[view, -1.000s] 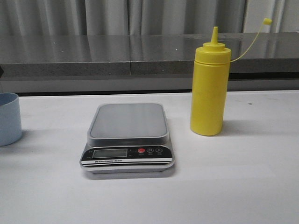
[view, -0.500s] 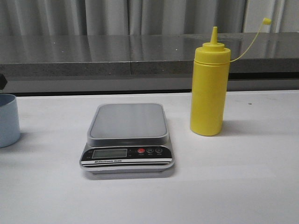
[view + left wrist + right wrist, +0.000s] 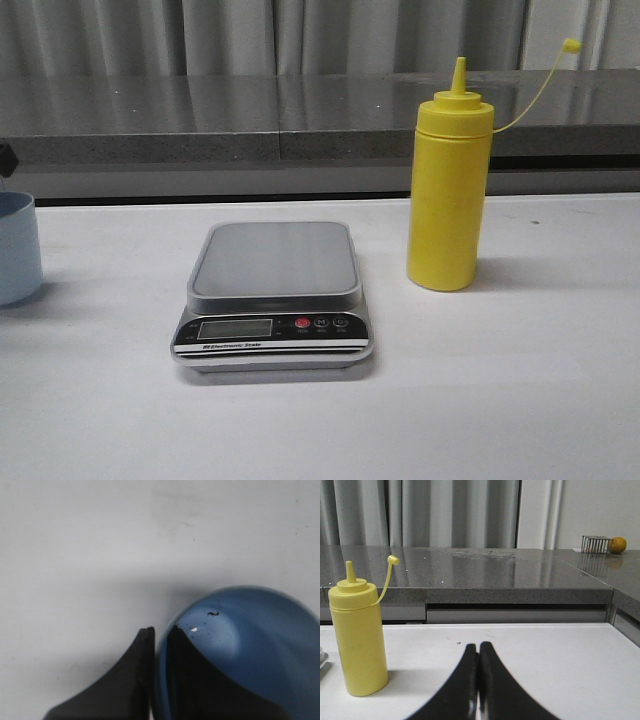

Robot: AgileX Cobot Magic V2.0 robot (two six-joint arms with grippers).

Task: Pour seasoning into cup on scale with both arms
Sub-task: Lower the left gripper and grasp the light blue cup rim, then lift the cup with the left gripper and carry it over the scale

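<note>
At 9 o'clock on the table, the left gripper (image 3: 159, 645) pinches the rim of the cup (image 3: 17, 247). The scale (image 3: 274, 295), centre, reads "Electronic Scale". At 2 o'clock stands the seasoning (image 3: 449, 185), upright. The right gripper (image 3: 478, 665) is fully closed, empty.

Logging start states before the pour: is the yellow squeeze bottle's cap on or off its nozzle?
Off. On the yellow bottle the small cap hangs out on its thin tether, away from the bare pointed nozzle.
</note>
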